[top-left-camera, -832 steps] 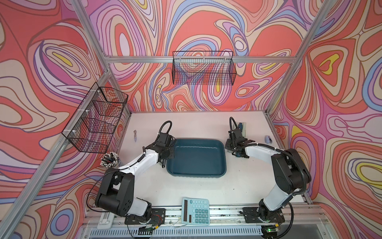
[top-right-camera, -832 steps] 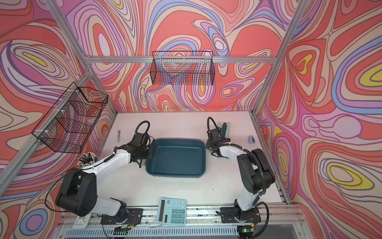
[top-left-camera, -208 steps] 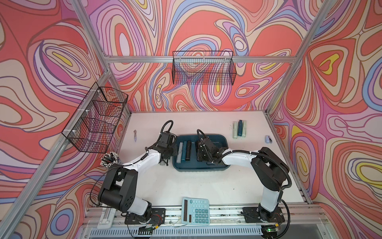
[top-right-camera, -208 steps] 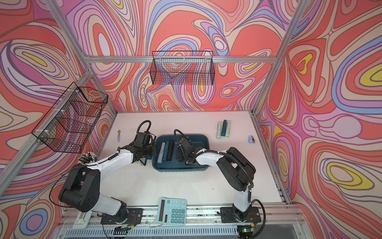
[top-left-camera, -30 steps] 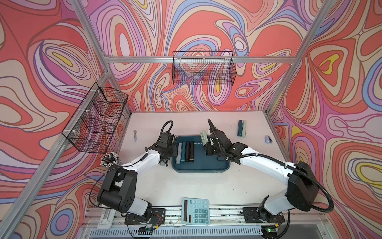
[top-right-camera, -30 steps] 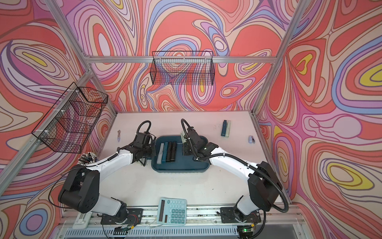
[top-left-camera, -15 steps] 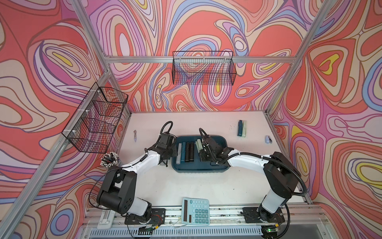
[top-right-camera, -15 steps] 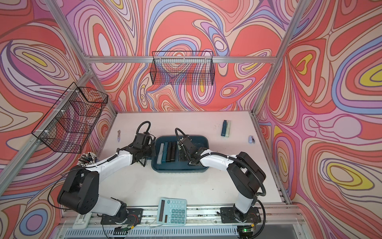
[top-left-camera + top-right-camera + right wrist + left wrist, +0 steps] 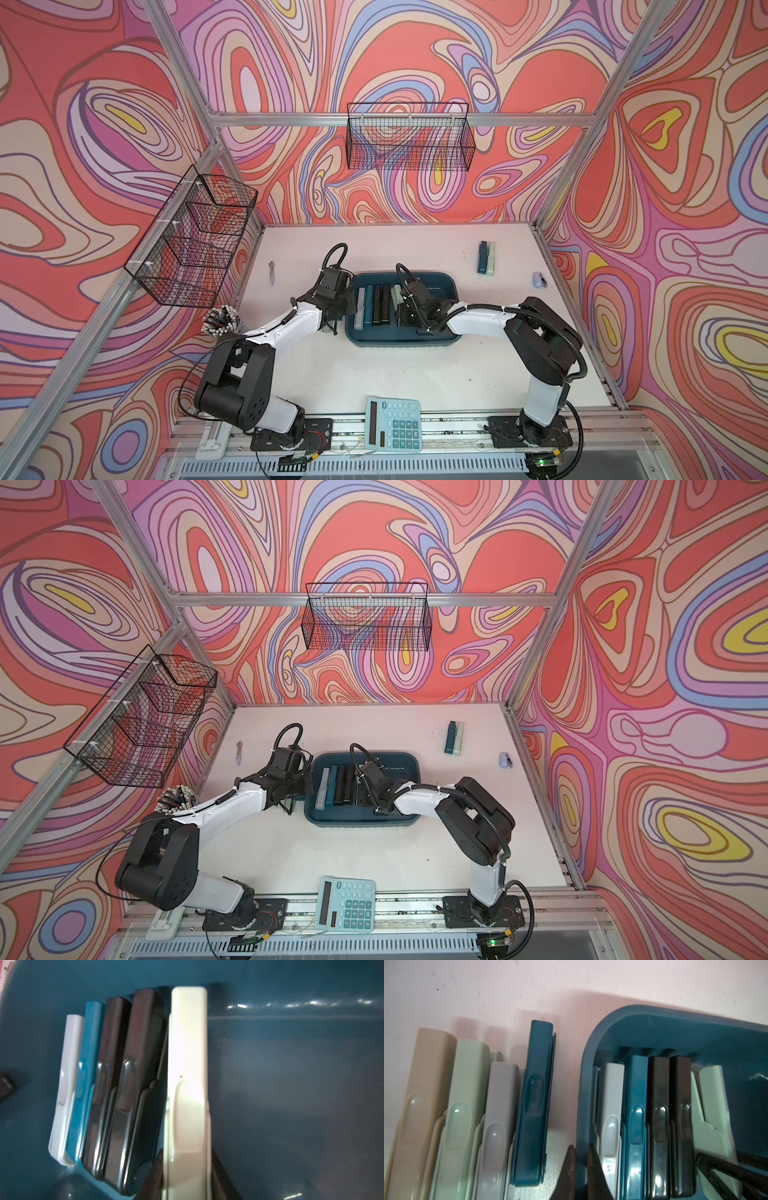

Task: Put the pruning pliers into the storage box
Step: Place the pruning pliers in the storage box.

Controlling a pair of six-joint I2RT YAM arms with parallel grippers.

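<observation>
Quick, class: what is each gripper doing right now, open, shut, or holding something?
Left gripper: shut on the box wall.
Right gripper: opening to let go of the pale pliers, inside the box.

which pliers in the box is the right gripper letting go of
The pale green pliers, at the row's end beside the black ones: the right gripper is letting go of it; the grey, teal and black ones lie free in the box.

The pale pinkish table (image 9: 374, 374) carries the dark teal storage box (image 9: 401, 343) near its middle. Just beside the box's left end, four pruning pliers lie side by side on the bare top: beige pliers (image 9: 425, 1084), pale green pliers (image 9: 467, 1084), grey pliers (image 9: 500, 1105) and dark teal pliers (image 9: 535, 1095). Two more pliers (image 9: 483, 258) lie touching at the far right, near a small lilac object (image 9: 539, 279). A teal calculator (image 9: 393, 424) sits at the front edge.
</observation>
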